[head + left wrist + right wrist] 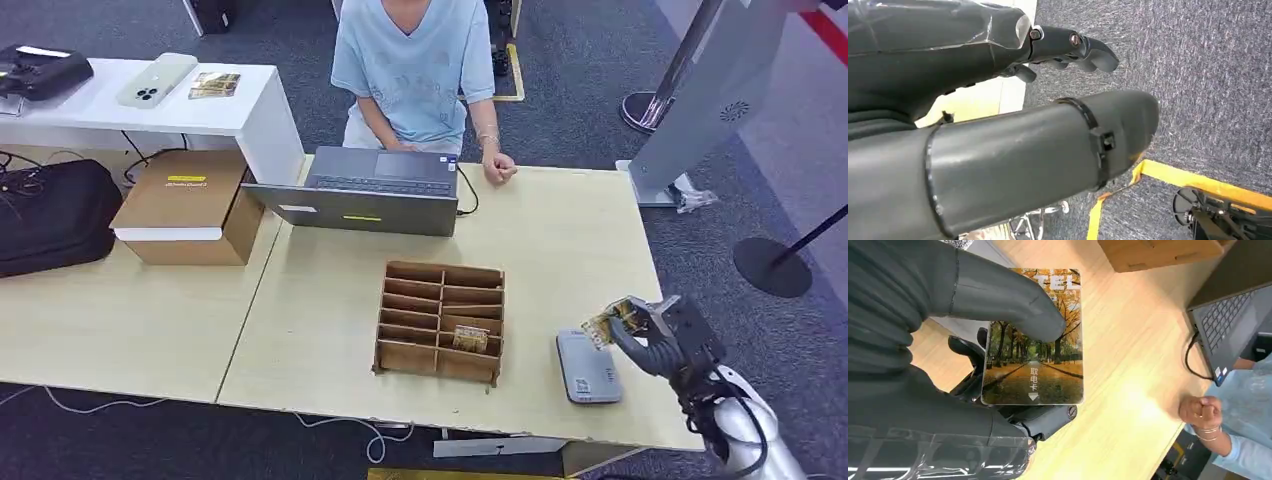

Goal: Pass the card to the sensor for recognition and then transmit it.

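Right hand point(655, 335) grips card point(1035, 347) just above grey sensor point(588, 367); right wrist view shows its autumn print, left hand point(998, 125) empty, fingers apart

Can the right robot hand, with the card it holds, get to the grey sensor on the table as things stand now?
Probably yes. The right robot hand holds the card just beside the grey sensor, and nothing stands between them; the wooden organizer sits off to the side.
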`<state>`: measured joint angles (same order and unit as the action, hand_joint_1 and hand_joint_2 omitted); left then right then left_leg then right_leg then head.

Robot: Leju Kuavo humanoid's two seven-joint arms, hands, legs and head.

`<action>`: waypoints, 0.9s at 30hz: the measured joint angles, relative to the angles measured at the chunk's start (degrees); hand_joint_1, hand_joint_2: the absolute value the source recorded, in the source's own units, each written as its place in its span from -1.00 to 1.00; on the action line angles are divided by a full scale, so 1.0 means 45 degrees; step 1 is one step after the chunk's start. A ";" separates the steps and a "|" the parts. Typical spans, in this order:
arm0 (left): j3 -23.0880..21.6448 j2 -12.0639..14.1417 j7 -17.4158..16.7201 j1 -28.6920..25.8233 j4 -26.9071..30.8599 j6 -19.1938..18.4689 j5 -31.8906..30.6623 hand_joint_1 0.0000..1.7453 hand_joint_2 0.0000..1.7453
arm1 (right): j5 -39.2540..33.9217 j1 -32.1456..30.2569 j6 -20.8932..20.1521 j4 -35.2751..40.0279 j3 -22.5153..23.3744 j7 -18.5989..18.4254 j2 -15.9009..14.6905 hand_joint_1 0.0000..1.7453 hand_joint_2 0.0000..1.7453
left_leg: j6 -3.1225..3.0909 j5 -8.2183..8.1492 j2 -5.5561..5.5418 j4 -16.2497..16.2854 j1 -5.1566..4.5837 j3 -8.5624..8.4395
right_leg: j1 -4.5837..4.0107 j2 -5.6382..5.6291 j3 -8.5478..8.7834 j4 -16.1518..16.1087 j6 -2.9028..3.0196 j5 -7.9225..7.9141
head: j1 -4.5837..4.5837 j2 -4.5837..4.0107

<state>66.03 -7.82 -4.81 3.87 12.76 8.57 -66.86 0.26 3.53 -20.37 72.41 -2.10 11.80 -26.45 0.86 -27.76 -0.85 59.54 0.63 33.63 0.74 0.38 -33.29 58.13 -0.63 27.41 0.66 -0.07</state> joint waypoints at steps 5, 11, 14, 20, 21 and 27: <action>0.0015 0.0000 0.0000 0.0001 -0.0005 -0.0053 0.0000 -1.00 -1.00 | 0.0416 -0.0061 0.0237 0.0044 0.0010 -0.0097 0.0010 1.00 1.00 | 0.0000 0.0000 0.0001 0.0000 0.0000 -0.0001 | 0.0000 -0.0002 -0.0001 0.0000 0.0000 0.0000 | 0.0000 0.0000; 0.0019 0.0005 0.0005 -0.0008 -0.0005 -0.0102 -0.0044 -1.00 -1.00 | 0.0874 -0.0389 0.0714 0.0277 0.0141 -0.0131 0.0019 1.00 1.00 | 0.0000 0.0000 -0.0002 0.0000 0.0000 0.0000 | 0.0000 0.0002 0.0001 0.0000 0.0000 0.0000 | -0.0005 0.0000; 0.0015 0.0000 0.0102 -0.0017 -0.0005 -0.0073 -0.0209 -1.00 -1.00 | 0.0986 -0.0681 0.0772 0.0476 0.0272 -0.0131 0.0102 1.00 1.00 | 0.0000 -0.0001 0.0003 0.0000 0.0000 0.0000 | -0.0001 -0.0002 -0.0001 0.0000 0.0000 0.0000 | 0.0000 0.0000; 0.0019 0.0000 0.0403 -0.0015 -0.0005 0.0092 -0.0340 -1.00 -1.00 | 0.1234 -0.0952 0.0680 0.0534 0.0529 -0.0160 0.0228 1.00 1.00 | 0.0000 -0.0001 0.0007 -0.0002 0.0000 0.0002 | 0.0000 -0.0005 -0.0001 0.0000 0.0000 0.0002 | -0.0005 0.0000; 0.0015 0.0000 0.0393 -0.0013 -0.0005 0.0078 -0.0345 -1.00 -1.00 | 0.1394 -0.0948 0.0709 0.0529 0.0529 -0.0224 0.0228 1.00 1.00 | 0.0000 -0.0001 0.0010 -0.0002 0.0000 0.0001 | 0.0000 -0.0007 -0.0001 0.0000 0.0000 0.0001 | 0.0000 0.0000; 0.0015 0.0005 0.0350 -0.0008 -0.0005 -0.0010 -0.0534 -1.00 -1.00 | 0.1666 -0.0913 0.0806 0.0427 0.0554 -0.0394 0.0238 1.00 1.00 | 0.0000 -0.0001 0.0008 -0.0001 0.0000 0.0000 | 0.0000 -0.0006 0.0000 0.0000 0.0000 0.0001 | 0.0000 0.0000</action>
<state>66.10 -7.80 -3.23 3.84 12.74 8.52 -69.26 7.76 -0.58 -16.74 74.33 0.39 10.03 -25.38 0.86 -27.76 -0.81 59.54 0.63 33.63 0.74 0.35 -33.29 58.13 -0.63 27.41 0.66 -0.07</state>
